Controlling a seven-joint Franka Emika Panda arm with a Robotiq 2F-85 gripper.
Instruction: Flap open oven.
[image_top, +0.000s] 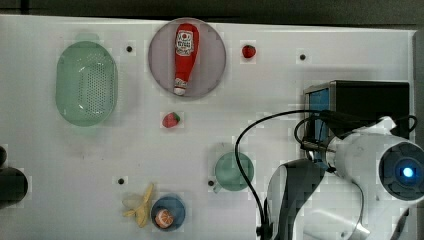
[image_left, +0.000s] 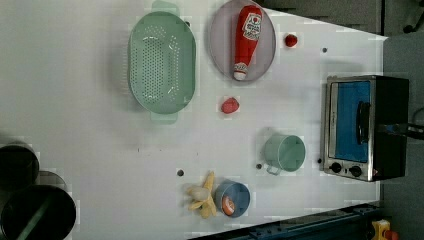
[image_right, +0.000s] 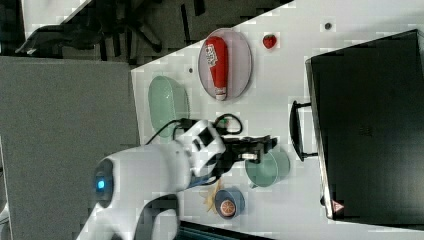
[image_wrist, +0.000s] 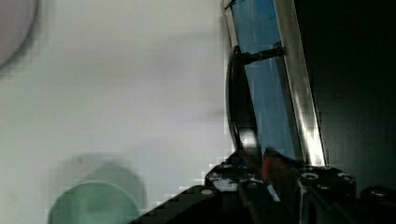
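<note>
My jaws were pinched nearly together just short of the dark bar handle (image_wrist: 240, 116) of the oven (image_left: 367, 127), which sat at the table's (image_top: 150, 160) edge on the top view's right, door not yet down.

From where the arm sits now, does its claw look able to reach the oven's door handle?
Probably yes. The claw sits just short of the handle on the oven, with bare table between; the green cup stands off to the side.
</note>
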